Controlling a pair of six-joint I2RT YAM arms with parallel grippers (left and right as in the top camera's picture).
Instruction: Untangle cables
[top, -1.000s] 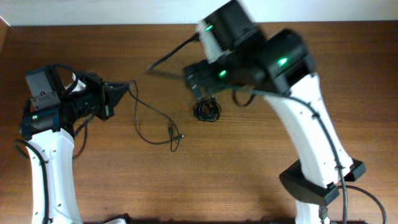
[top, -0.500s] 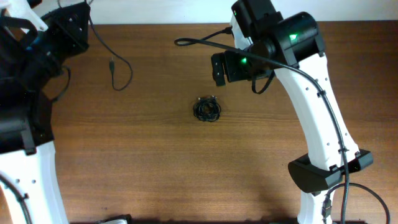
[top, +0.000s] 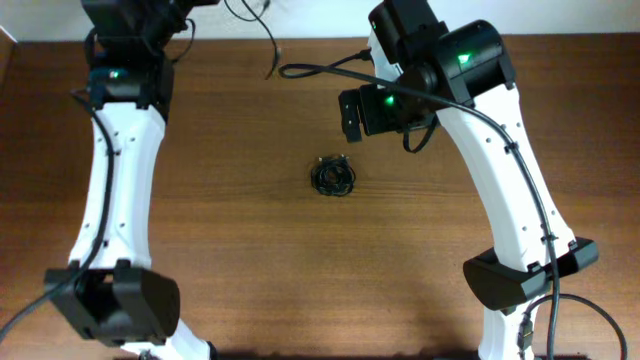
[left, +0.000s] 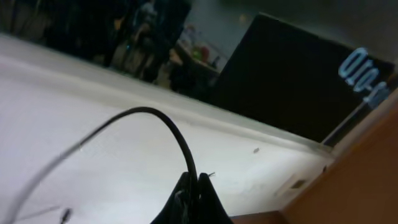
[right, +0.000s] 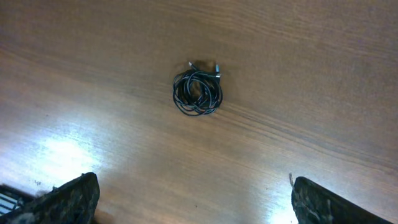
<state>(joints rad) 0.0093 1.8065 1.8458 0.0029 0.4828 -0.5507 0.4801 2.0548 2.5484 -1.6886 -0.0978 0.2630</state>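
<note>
The left hand (left: 193, 198) pinches a thin glossy black cord (left: 163, 118) that arcs upward. The other cords sit in a small round tangle (top: 333, 177) on the grained wooden worktop (top: 250, 250), below the wide-open, empty right hand (right: 199, 202).

My bench (top: 250, 260) is warm reddish-brown wood with fine darker grain. At mid-frame in the overhead view lies the round knot of thin black cables (top: 333, 177), with pale silvery tips on its plugs. A single thin black cord (left: 168, 121) shows against a white wall above my black left pincer (left: 193, 202). My left arm (top: 115, 180) and right arm (top: 510, 190) are white with black joints and green lights.
</note>
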